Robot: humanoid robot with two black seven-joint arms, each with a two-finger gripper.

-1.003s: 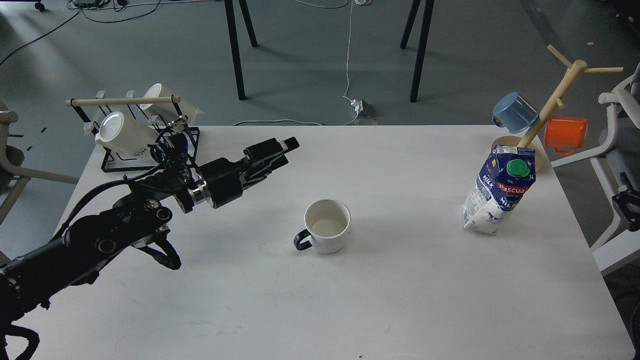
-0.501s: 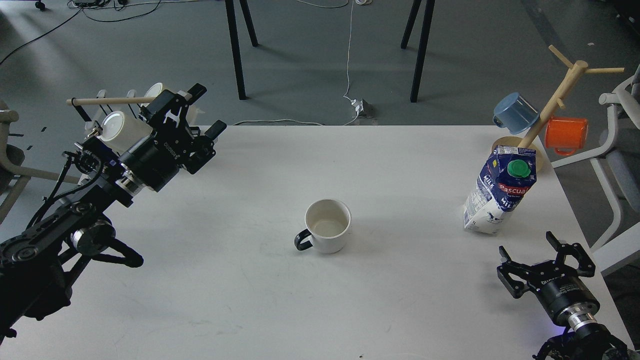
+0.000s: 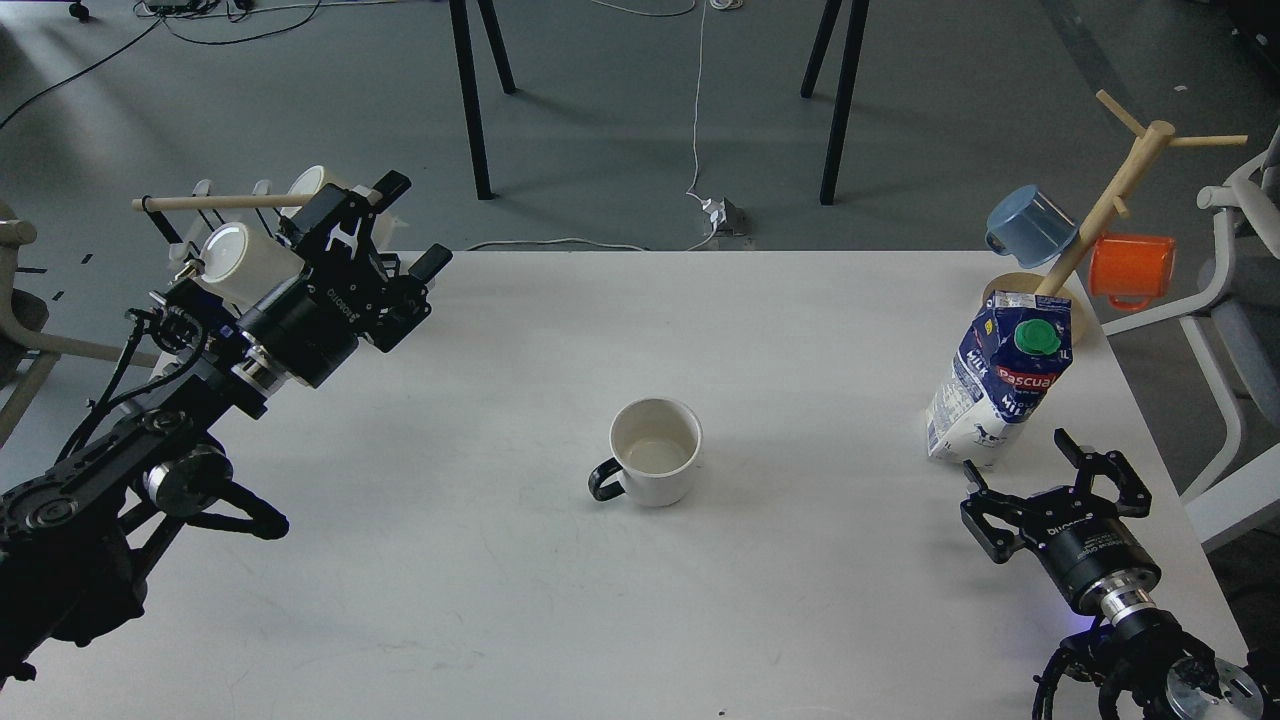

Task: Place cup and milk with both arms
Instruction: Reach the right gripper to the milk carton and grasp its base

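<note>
A white cup with a black handle stands upright and empty at the middle of the white table. A blue and white milk carton with a green cap stands at the right, upright. My left gripper is open and empty at the table's far left, well away from the cup. My right gripper is open and empty at the front right, just below the carton's base, not touching it.
A black wire rack with white mugs and a wooden bar stands at the back left, right behind my left gripper. A wooden mug tree with a blue cup and an orange cup stands at the back right, behind the carton.
My right gripper has come down and moved left toward the carton's base. My left gripper, which swung back to the rack earlier, has barely moved since.
</note>
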